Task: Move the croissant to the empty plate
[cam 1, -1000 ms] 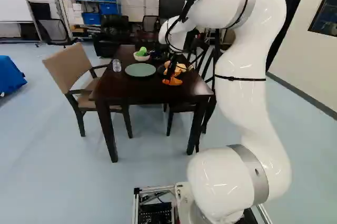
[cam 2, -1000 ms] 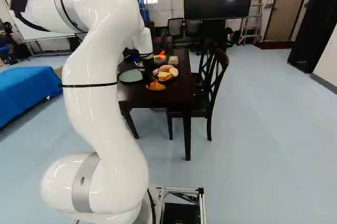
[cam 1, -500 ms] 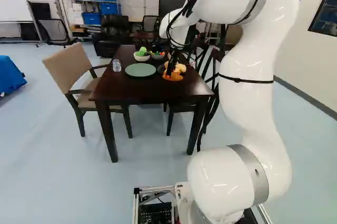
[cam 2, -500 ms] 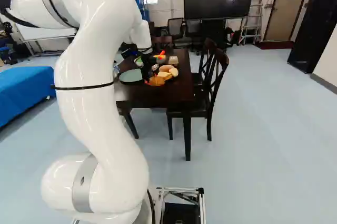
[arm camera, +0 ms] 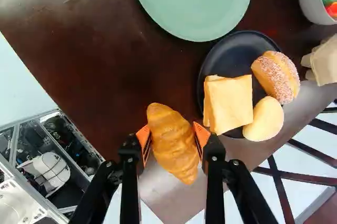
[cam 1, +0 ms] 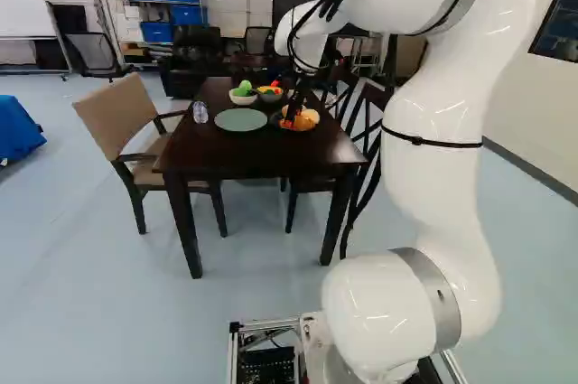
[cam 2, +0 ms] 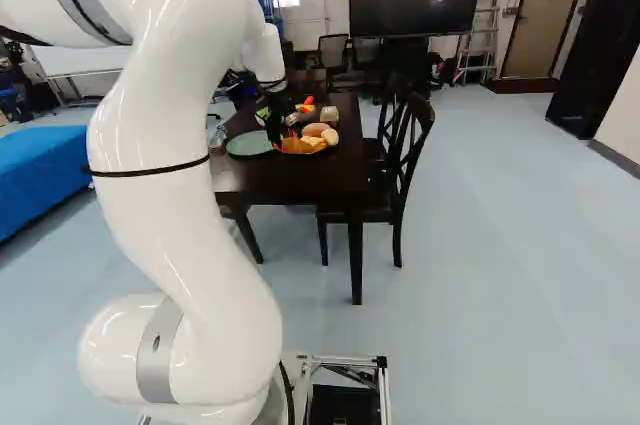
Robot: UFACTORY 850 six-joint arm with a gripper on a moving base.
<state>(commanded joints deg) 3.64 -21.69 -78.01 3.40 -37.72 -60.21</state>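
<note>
As only wrist view shows, gripper [cam 1: 291,118] clasps croissant [arm camera: 174,142].

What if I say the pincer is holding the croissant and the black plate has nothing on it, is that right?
Not quite: the black plate isn't empty. The wrist view shows bread slices, a white-speckled doughnut and a smooth roll on it. The rest is right: the pincer is holding the croissant.
</note>
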